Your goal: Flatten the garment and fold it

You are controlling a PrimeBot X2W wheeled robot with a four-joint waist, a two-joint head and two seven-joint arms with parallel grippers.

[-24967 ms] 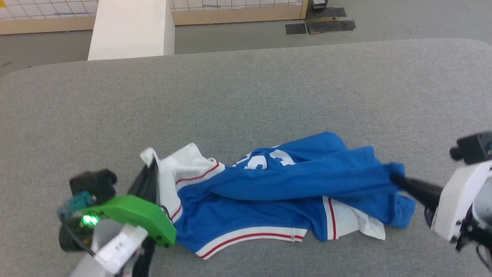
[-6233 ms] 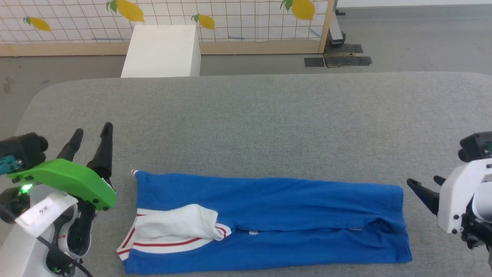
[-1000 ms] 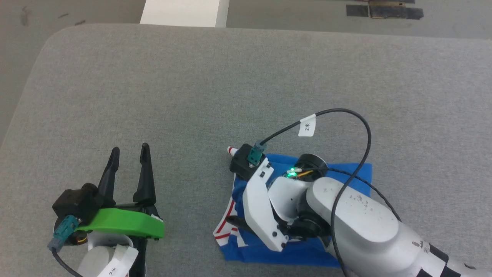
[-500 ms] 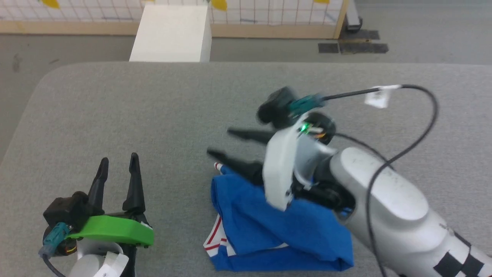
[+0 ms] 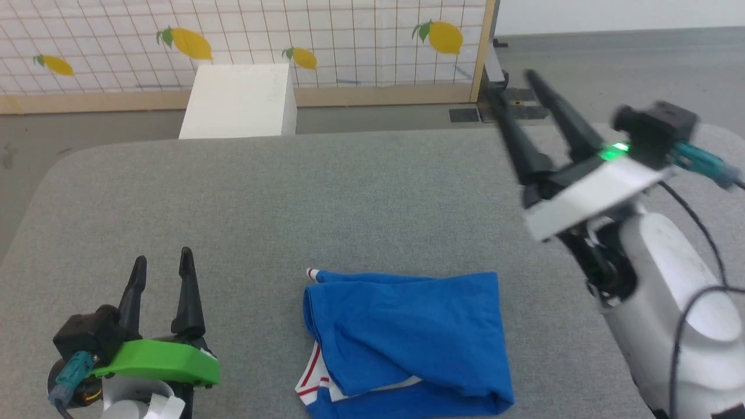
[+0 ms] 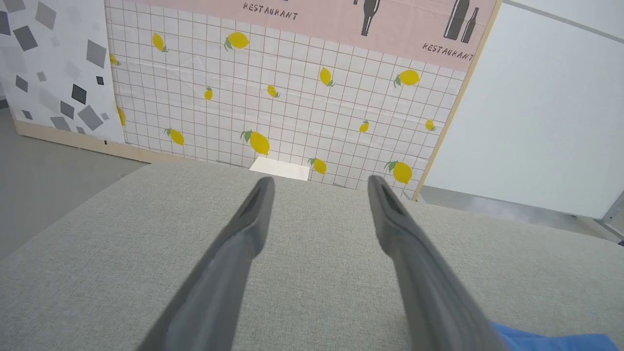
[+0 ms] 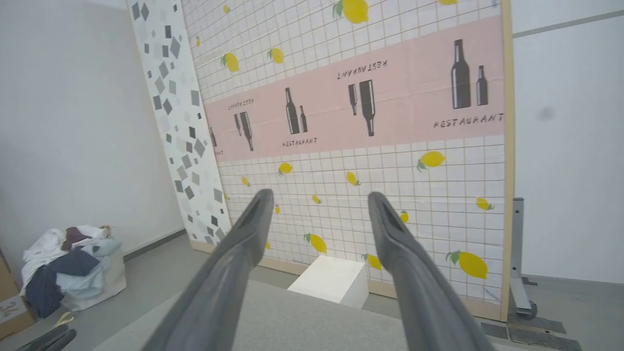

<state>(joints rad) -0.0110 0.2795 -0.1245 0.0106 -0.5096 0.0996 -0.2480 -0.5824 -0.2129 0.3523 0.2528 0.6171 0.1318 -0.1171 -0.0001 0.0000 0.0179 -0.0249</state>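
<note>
Lower centre: jersey [image 5: 407, 337] folded on bench [image 5: 349, 192]; left end effector [image 5: 163, 256], right end effector [image 5: 512, 84] both open, empty. Risk: puffy fold may spring apart.

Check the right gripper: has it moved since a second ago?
Yes. The right gripper has lifted off the garment and swung right, toward the far edge of the table, jaws open.

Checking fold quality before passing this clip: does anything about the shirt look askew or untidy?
Yes. The garment is folded unevenly: its top layer's lower edge runs diagonally, and the striped trim sticks out from under it at the near-left corner.
</note>
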